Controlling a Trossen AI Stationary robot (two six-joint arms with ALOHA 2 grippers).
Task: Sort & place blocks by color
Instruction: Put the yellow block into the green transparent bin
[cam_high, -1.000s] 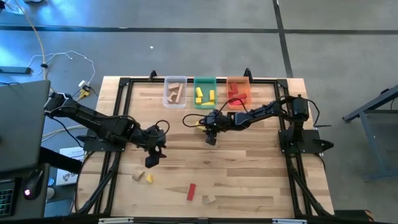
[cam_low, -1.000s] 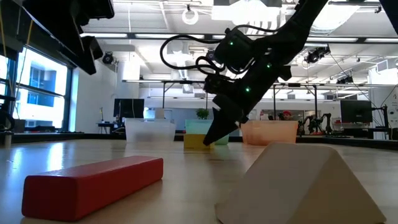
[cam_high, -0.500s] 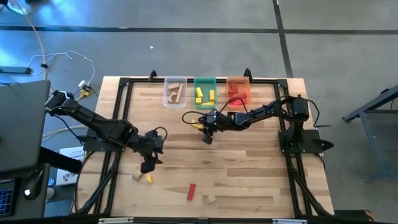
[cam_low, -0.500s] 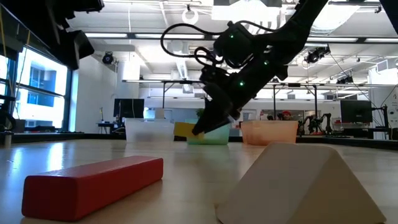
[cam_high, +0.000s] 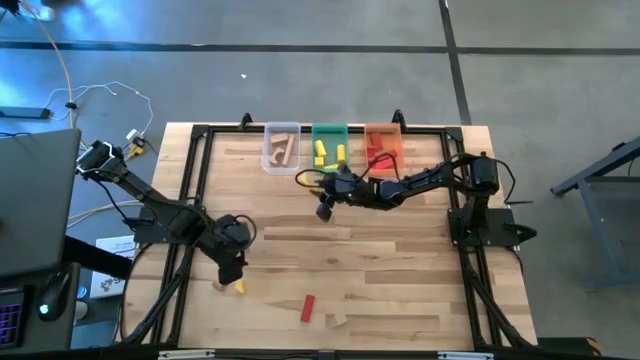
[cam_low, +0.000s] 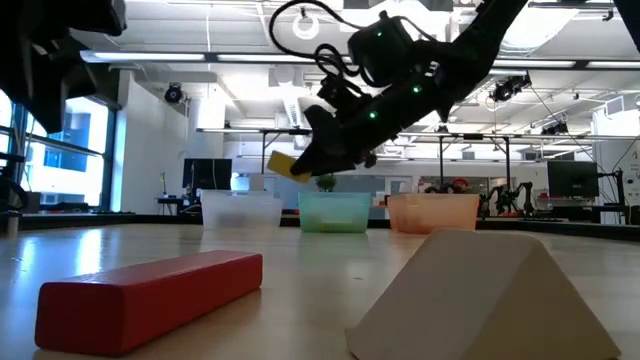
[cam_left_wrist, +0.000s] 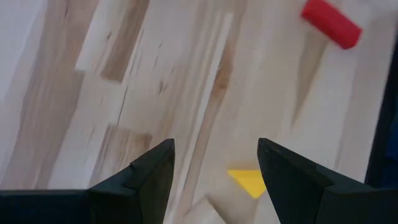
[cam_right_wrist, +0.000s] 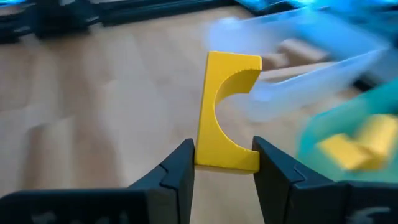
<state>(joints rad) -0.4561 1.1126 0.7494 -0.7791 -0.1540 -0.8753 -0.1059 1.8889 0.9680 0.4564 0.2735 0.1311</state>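
Observation:
My right gripper (cam_high: 322, 206) hangs over the table's middle, in front of the bins, shut on a yellow arch block (cam_right_wrist: 225, 112). The low view shows that block (cam_low: 283, 165) in the air. My left gripper (cam_high: 233, 268) is open and low near the table's near left part. It stands over a yellow wedge (cam_left_wrist: 249, 182) and a tan piece (cam_left_wrist: 200, 210) lying flat on the table. A red bar (cam_high: 308, 308) and a tan wedge (cam_high: 336, 320) lie flat near the near edge. My right gripper pinches the yellow arch block by one end (cam_right_wrist: 226, 159) between its two fingers. The rest of the block sticks out past the fingertips, its curved notch turned to one side. The fingers slant down toward the table's left. The block is lifted clear of the table.
Three bins stand in a row at the far edge: a clear one (cam_high: 281, 148) with tan pieces, a green one (cam_high: 329, 148) with yellow pieces and an orange one (cam_high: 382, 146) with red pieces. In the low view the red bar (cam_low: 150, 298) and tan wedge (cam_low: 480, 295) lie close to the camera.
My right gripper has lifted the yellow arch block off the table and carried it up and toward the table's left and far edge, nearer the bins. My left gripper has moved toward the near left part and down over the yellow wedge and tan piece.

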